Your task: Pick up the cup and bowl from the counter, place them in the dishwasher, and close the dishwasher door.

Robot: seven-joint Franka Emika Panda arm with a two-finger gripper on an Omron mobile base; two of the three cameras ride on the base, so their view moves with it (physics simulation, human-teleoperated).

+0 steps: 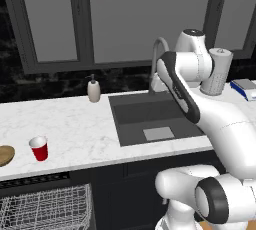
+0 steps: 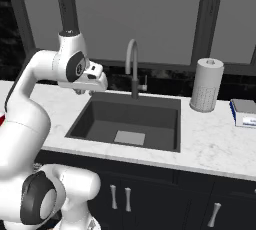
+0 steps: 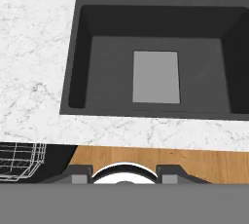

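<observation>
The red cup (image 1: 39, 148) stands upright on the white marble counter (image 1: 75, 129), left of the sink. Beside it, the tan bowl (image 1: 4, 155) is cut off by the left edge of the left base view. Below them the dishwasher (image 1: 35, 180) is open, and its white wire rack (image 1: 45, 209) shows under the slotted strip; a corner of the rack (image 3: 19, 159) is also in the hand view. The dishwasher door is partly in view under the rack. My gripper (image 3: 125, 177) hangs above the dark sink (image 3: 155, 72), pointing down, open and empty, far right of the cup.
A beige soap dispenser (image 1: 93, 90) stands behind the sink's left corner. The grey faucet (image 2: 132, 66) rises at the back. A paper towel roll (image 2: 206, 85) and a blue-white box (image 2: 245, 112) sit on the right counter. Dark cabinets (image 2: 150, 194) run below.
</observation>
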